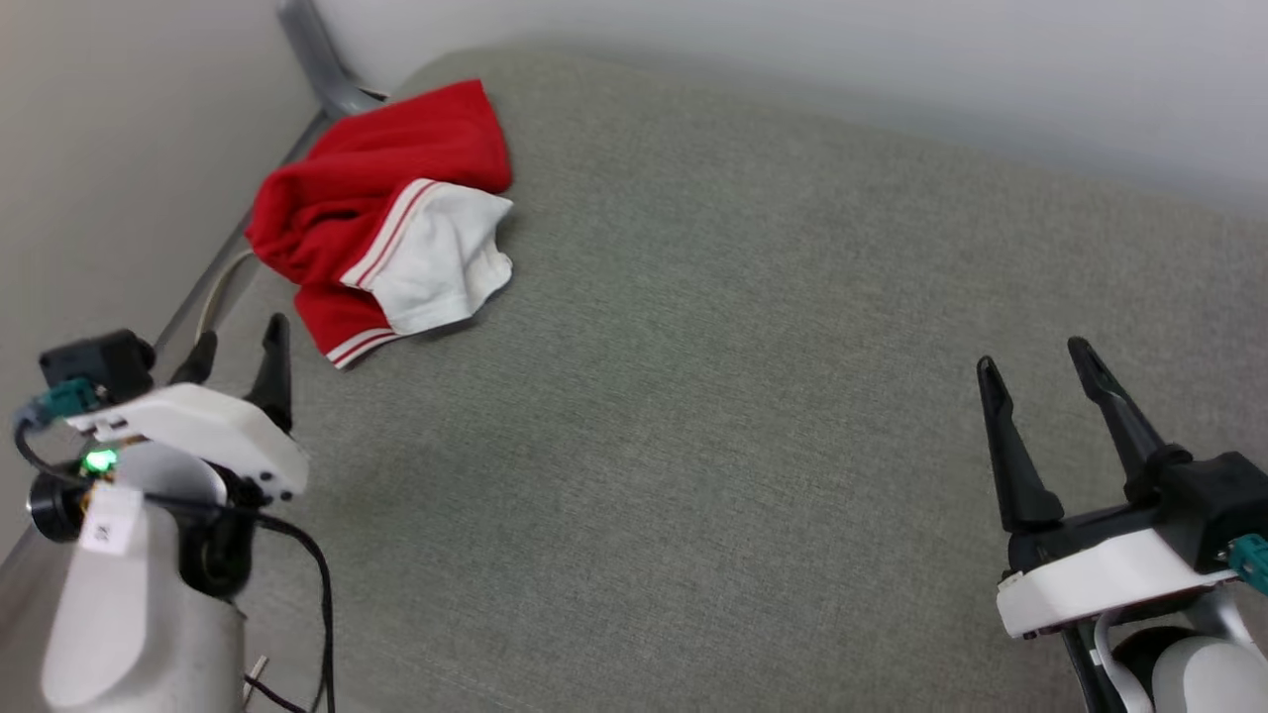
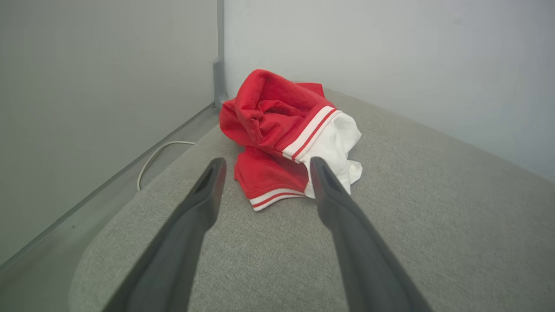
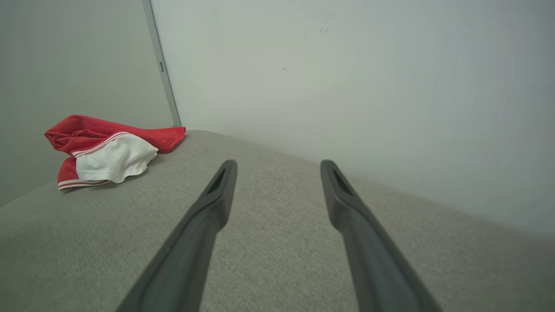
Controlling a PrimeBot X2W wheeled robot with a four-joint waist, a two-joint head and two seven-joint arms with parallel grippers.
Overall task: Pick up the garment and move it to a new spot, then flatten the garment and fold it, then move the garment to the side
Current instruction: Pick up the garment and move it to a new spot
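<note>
While both hands are just hanging over the bench (image 1: 693, 446) with nothing in them, here's the layout. The left hand (image 1: 241, 334) sits at the lower left of the head view on its pale forearm (image 1: 129, 614), over the bench's left edge. Its two dark fingers are spread apart and angled up and away, toward the shirt. There's a little green light (image 1: 99, 460) glowing on the wrist. From the left wrist view the left hand (image 2: 267, 161) is aimed pretty much straight at the garment (image 2: 269, 117), with the near striped edge framed between the tips. It isn't touching the cloth.

The right hand (image 1: 1031, 355) is way over at the lower right, fingers also wide apart and pointing up and slightly left. It's well apart from the shirt, and the right wrist view has the hand (image 3: 279, 162) over bare grey fabric.

The garment (image 1: 367, 198) is a crumpled red heap in the far left corner of the bench, near the grey metal post (image 1: 317, 59). Its long axis runs roughly far-to-near, with the red-and-white striped hem (image 1: 359, 344) at the near end, closest to the left hand. A white sleeve (image 1: 436, 257) is flopped on the heap's right side, toward the middle of the bench. A white cable (image 1: 213, 297) runs in the gap between bench and wall.
</note>
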